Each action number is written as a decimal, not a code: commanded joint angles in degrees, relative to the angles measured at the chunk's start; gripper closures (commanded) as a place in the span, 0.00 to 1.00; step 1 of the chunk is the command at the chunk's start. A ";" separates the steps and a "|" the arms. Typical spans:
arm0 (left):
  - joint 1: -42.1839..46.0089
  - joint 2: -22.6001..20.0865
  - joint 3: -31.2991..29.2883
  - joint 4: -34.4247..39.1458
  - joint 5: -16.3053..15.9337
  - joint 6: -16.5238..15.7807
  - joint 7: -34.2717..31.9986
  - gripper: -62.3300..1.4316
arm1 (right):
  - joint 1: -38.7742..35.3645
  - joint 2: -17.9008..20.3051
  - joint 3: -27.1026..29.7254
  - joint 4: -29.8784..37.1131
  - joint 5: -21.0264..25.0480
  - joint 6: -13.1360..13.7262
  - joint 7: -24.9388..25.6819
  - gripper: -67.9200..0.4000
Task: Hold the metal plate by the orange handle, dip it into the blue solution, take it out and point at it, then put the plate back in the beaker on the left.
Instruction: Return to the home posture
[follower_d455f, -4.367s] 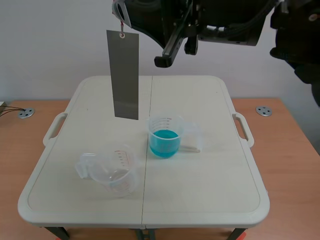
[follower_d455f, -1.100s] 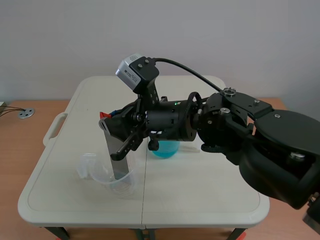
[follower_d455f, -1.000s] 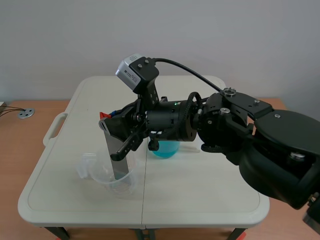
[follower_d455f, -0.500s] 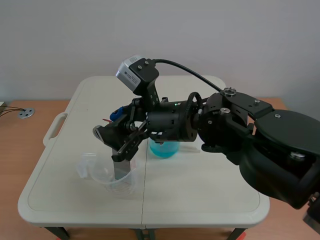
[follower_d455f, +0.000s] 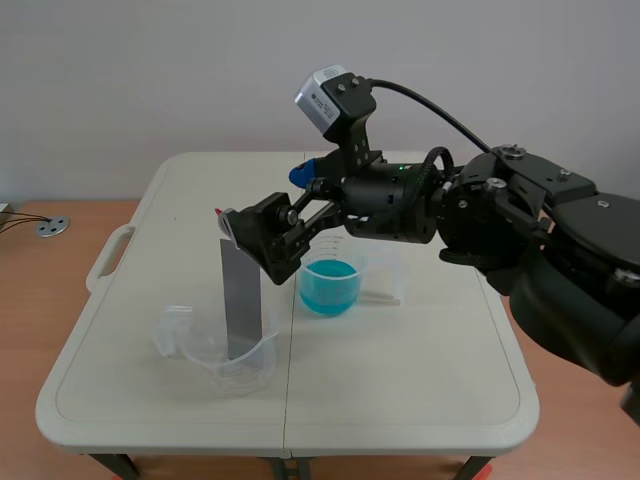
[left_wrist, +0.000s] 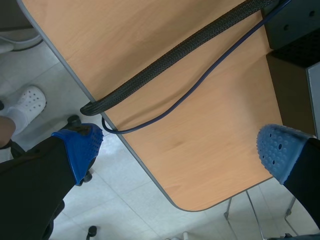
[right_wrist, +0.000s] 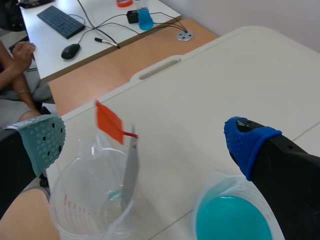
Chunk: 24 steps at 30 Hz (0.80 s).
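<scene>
The grey metal plate (follower_d455f: 243, 300) stands upright in the clear beaker (follower_d455f: 225, 352) on the table's left, leaning on its rim. Its orange handle (right_wrist: 109, 122) sticks out at the top, free of any grip. My right gripper (follower_d455f: 272, 215) hovers open just right of the plate's top edge, touching nothing. In the right wrist view, the plate (right_wrist: 130, 170) and beaker (right_wrist: 85, 200) lie between and ahead of my right gripper (right_wrist: 145, 142). The beaker of blue solution (follower_d455f: 330, 285) stands at mid-table. My left gripper (left_wrist: 175, 150) is open, off the table.
The white folding table (follower_d455f: 400, 380) sits on a wooden desk (follower_d455f: 590, 300). In the left wrist view, cables (left_wrist: 165, 55) run over a wooden desk edge above the floor. A keyboard (right_wrist: 62, 20), mouse (right_wrist: 71, 50) and a person's arm (right_wrist: 20, 60) are beyond the table.
My right gripper opened and let go of the handle, then drew back to the right and up. The plate stays standing in the left beaker.
</scene>
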 joint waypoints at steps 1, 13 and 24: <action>0.46 -0.33 0.15 0.35 0.02 0.02 -0.17 0.00 | 0.59 1.51 0.46 2.40 0.63 0.02 0.50 0.02; 0.48 -6.25 -6.80 0.46 -6.38 0.04 -1.81 0.00 | -12.74 11.50 5.77 22.18 -1.88 -0.46 0.59 0.02; 0.61 -17.14 -31.17 0.50 -18.93 0.02 -8.09 0.00 | -32.20 17.57 19.06 36.06 -2.64 -1.29 4.98 0.02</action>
